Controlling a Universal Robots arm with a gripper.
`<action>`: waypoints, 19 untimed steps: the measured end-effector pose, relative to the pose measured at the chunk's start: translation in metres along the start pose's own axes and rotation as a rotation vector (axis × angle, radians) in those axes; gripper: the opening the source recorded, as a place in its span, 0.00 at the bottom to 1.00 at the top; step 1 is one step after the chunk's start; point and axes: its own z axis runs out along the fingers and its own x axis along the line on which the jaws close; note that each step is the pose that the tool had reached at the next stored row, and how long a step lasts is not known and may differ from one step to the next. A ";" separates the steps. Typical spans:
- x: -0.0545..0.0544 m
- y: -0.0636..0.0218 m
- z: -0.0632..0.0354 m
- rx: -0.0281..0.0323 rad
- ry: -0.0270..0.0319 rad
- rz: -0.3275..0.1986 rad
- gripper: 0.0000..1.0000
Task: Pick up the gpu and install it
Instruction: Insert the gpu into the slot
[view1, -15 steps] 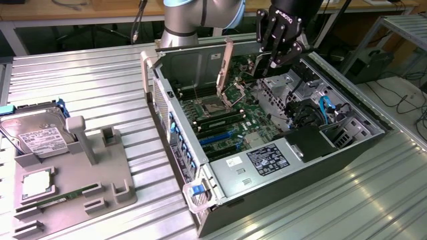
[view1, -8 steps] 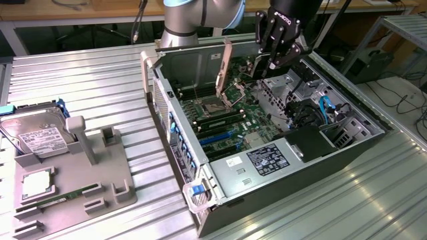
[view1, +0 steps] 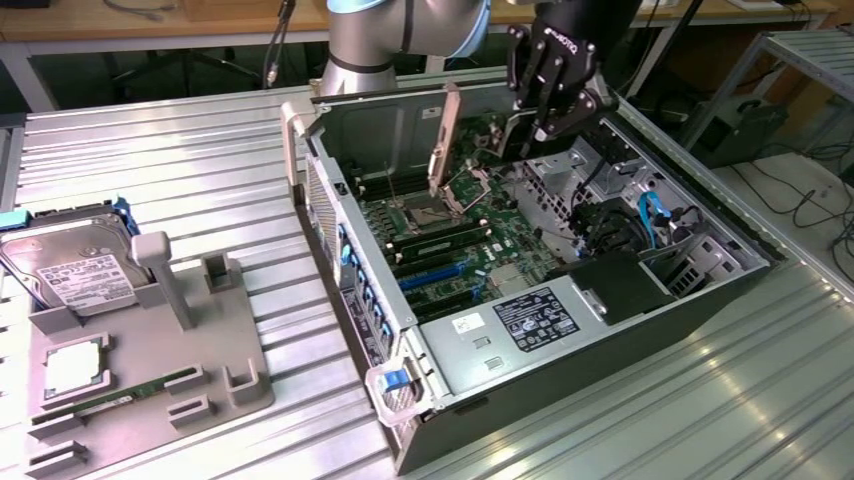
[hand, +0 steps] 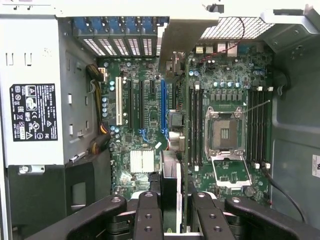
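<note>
The gpu (hand: 171, 182) hangs edge-on over the open computer case (view1: 667, 330), clear of the motherboard (hand: 145, 165) and not seated in any slot. Its pale metal bracket (hand: 182, 42) points toward the row of rear slot covers (hand: 120, 45). In the wrist view the card's thin edge runs between the blue expansion slot (hand: 163, 107) and the nearest bank of memory slots (hand: 196, 125). The gripper (view1: 554, 125) holds it from above, jaws clamped on the card's upper edge, one finger on each face. Beyond the memory slots lies the open CPU socket (hand: 225, 132), and on the other side of the expansion slots sits the power supply with its black label (hand: 33, 111). The case lies on its side on a ribbed metal table (view1: 174, 170). At the exterior view's left, well apart from the case, a grey fixture tray (view1: 227, 370) carries a hard drive (view1: 74, 270) and a green memory stick (view1: 120, 395).
</note>
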 end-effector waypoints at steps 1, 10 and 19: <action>0.000 0.0006 0.0006 -0.0001 0.0001 0.000 0.28; 0.000 0.0042 0.0061 -0.0001 -0.0001 0.000 0.28; 0.000 0.0048 0.0109 0.0004 -0.0001 0.000 0.28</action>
